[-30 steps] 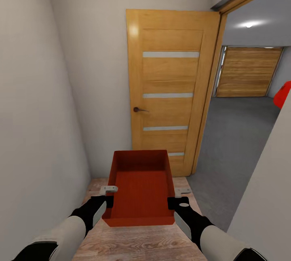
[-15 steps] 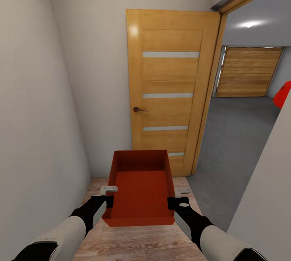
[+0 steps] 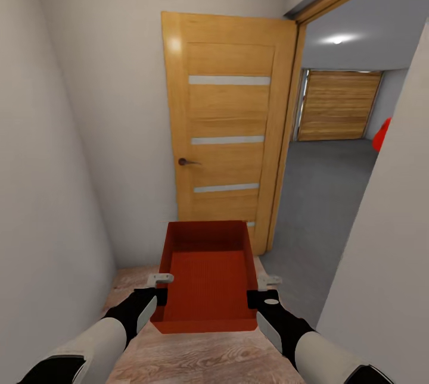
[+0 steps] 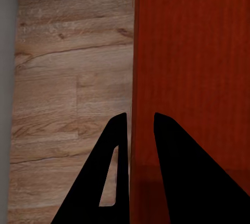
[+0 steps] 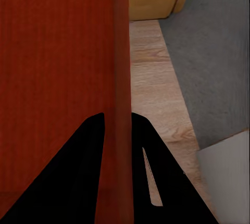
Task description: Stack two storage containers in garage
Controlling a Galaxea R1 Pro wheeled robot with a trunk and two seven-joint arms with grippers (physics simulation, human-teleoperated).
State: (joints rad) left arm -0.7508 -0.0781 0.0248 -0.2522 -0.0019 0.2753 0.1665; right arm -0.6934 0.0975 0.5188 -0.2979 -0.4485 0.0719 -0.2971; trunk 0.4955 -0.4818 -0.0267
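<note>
Orange-red, with straight walls and no lid, the bin (image 3: 206,277) is carried level in front of the robot, above the light wood plank floor (image 3: 196,360). The left claw (image 3: 159,289) is clamped on the bin's left wall and the right claw (image 3: 263,290) on its right wall. In the left wrist view one dark finger (image 4: 112,177) lies outside the wall and the other inside, with the wall's rim pinched between them; the bin (image 4: 192,78) takes up the side next to the inner finger. The right wrist view shows the same hold: the right claw (image 5: 117,130) straddles the wall of the bin (image 5: 57,67), one finger on each face.

Beyond the bin's far end stands a wooden door (image 3: 229,128) with four pale horizontal strips and a dark knob (image 3: 185,161); it is swung open against the pale wall. Beside the door, on its hinge side, a doorway opens onto the garage, where the grey concrete floor (image 3: 322,193) begins just past the planks. At the far end of the garage is a plank door (image 3: 336,105), and a sliver of the red car (image 3: 379,136) shows at the edge of a near white wall (image 3: 387,253).
</note>
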